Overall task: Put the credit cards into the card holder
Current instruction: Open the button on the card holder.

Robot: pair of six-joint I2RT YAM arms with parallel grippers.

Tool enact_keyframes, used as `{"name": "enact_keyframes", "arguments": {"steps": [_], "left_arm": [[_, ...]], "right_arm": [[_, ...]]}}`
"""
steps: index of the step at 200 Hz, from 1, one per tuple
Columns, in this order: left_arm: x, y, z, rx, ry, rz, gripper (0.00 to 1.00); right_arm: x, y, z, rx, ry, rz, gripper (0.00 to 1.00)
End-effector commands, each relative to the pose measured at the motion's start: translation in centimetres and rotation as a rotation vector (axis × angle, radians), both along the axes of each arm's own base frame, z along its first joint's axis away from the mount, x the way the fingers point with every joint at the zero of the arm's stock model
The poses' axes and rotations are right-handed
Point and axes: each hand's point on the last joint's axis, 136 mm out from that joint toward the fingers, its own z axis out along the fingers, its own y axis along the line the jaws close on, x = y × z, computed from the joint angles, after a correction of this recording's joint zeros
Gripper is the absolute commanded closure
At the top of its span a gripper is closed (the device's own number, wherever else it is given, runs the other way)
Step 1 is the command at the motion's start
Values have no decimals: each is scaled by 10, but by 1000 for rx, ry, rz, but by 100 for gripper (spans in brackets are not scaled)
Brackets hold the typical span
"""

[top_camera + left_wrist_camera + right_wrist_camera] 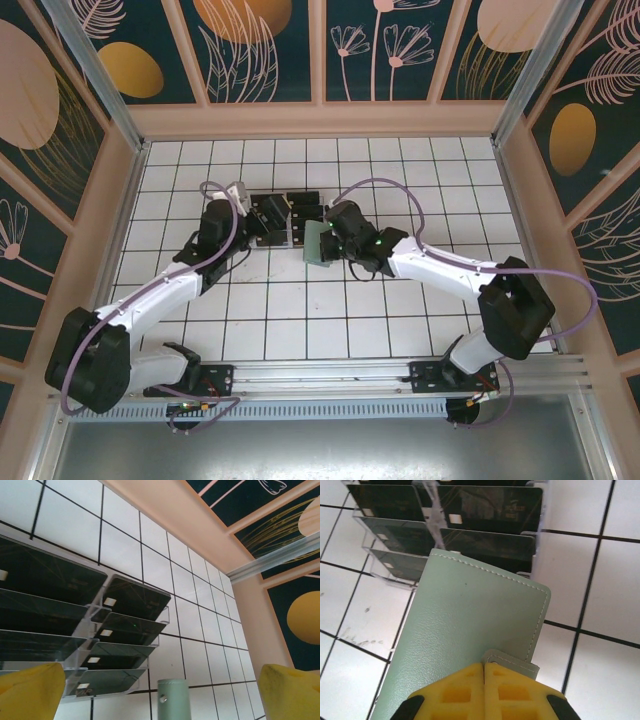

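White tiled floor, frame centre: right gripper clenched on the card holder, presenting it just beside the clear rack of credit cards, likely to shorten transfer. Left gripper released, facing the rack.

you're looking at a robot test cell in a lab, not a home or a shop. the table is a white surface ruled in a black grid. it is boxed in on its far, left and right edges by a pale wooden frame holding printed panels of dark teal with line-drawn plants and orange discs. bare aluminium posts stand at the far corners. an aluminium rail runs along the near edge, with the left arm and right arm bolted to it, trailing purple cables.
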Motion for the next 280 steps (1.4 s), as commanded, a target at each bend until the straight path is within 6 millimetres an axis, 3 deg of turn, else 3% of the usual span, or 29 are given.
{"name": "enact_keyframes", "arguments": {"steps": [1, 52, 164, 182, 205, 235, 280], "left_arm": [[-1, -10, -2, -48, 1, -11, 1], [-12, -21, -20, -64, 33, -42, 7], [-29, -49, -37, -83, 52, -118, 25], [-31, -53, -37, -90, 48, -132, 35], [-33, -58, -36, -104, 34, -153, 56], [-35, -59, -36, -104, 10, -162, 100], [-40, -49, -43, -78, -11, -138, 100]], "right_arm": [[3, 16, 32, 90, -48, -10, 100], [-1, 22, 45, 130, -67, 0, 100], [-5, 31, 62, 191, -84, 16, 100], [-5, 32, 61, 192, -83, 16, 100], [-5, 31, 57, 188, -80, 11, 100], [-4, 18, 44, 160, -76, -24, 100], [-3, -28, 25, 163, -44, -142, 100]]}}
